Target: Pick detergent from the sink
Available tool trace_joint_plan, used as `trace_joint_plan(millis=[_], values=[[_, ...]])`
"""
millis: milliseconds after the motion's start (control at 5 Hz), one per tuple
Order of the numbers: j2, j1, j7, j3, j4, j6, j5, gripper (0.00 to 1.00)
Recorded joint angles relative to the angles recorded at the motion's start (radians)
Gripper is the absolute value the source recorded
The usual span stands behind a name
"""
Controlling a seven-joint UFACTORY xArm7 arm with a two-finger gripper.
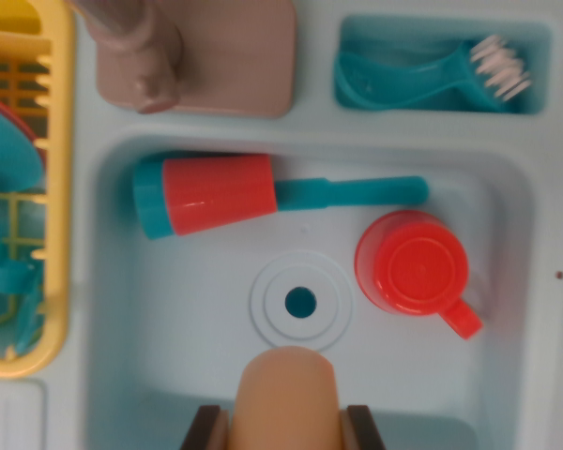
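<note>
A tan-orange rounded detergent bottle (289,389) fills the bottom centre of the wrist view, above the pale blue sink (169,319). My gripper (289,424) is shut on it, with one dark finger (205,429) on its left side and the other on its right. The bottle's lower part is cut off by the frame edge. The bottle's top overlaps the white drain ring (300,302) in the picture.
In the sink lie a red-and-teal bottle-like toy (216,194) with a long teal neck and a red cup (413,270) with a handle. A taupe faucet (136,52) stands behind. A yellow dish rack (58,187) is at left; a teal brush (432,73) lies in a back compartment.
</note>
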Motion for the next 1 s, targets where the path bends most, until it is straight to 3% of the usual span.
trace_joint_plan(millis=[200,400,600,800,1000], values=[[-0.013,0.0003,0.002,0.001,0.035,0.047,-0.0022,1.0],[-0.013,0.0003,0.002,0.001,0.035,0.047,-0.0022,1.0],[-0.024,0.0005,0.005,0.001,0.068,0.092,-0.0042,1.0],[-0.024,0.0005,0.005,0.001,0.068,0.092,-0.0042,1.0],[-0.036,0.0008,0.007,0.002,0.1,0.136,-0.0062,1.0]])
